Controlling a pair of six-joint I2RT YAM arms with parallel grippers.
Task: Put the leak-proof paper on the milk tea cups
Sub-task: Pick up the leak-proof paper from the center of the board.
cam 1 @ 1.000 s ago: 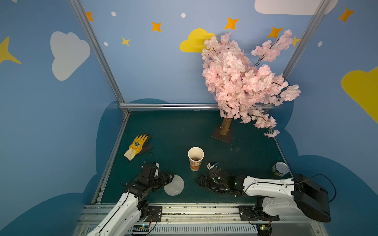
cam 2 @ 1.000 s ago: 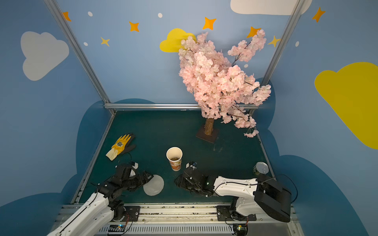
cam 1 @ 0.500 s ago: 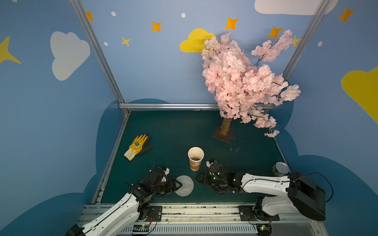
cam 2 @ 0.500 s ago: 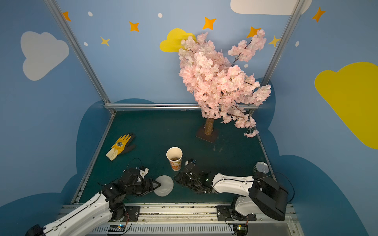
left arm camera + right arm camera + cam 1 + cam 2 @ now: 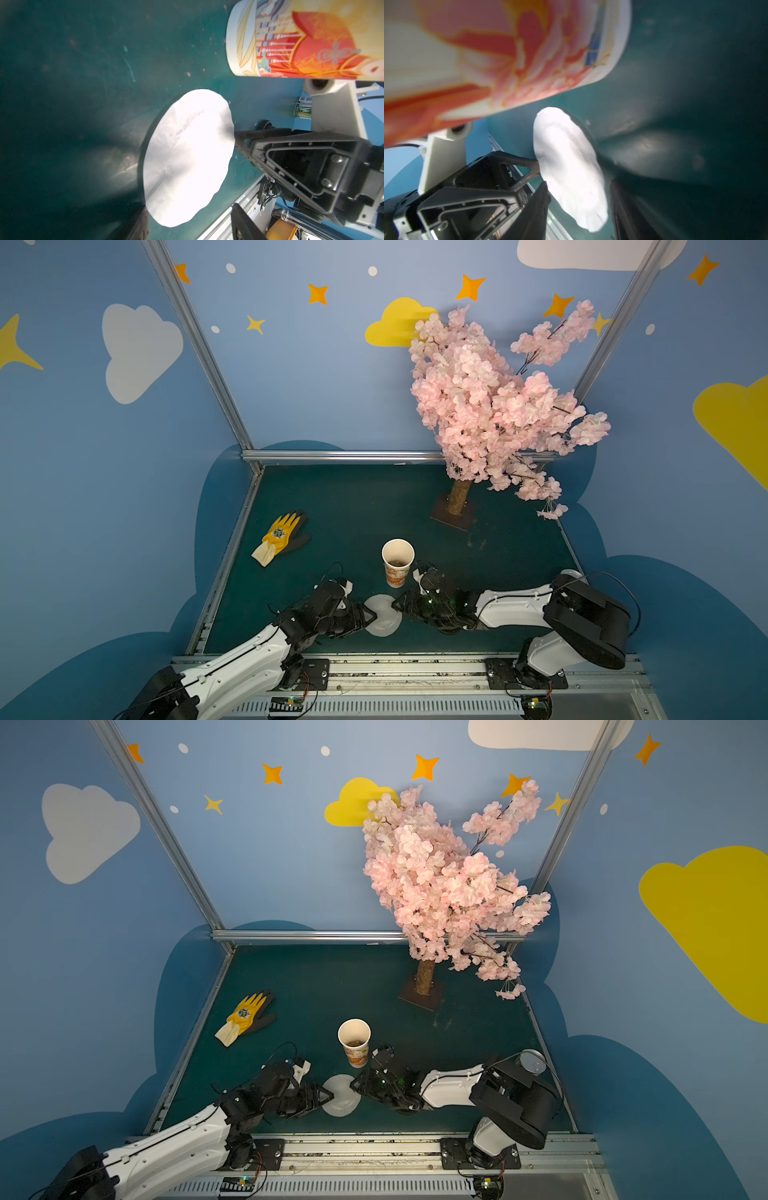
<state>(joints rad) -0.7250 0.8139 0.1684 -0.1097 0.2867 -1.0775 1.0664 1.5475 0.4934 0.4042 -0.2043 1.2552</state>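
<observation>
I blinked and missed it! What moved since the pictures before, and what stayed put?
The left gripper swung toward the right arm, and the leak-proof paper went along at its tip, ending nearer the cup. The right gripper crept in to the paper's other edge. Whether either grips it is unclear. The cup, glove and tree stayed put.

Blue walls (image 5: 311, 377), painted clouds (image 5: 139, 350), stars (image 5: 318, 294); dark green floor (image 5: 361, 506).
</observation>
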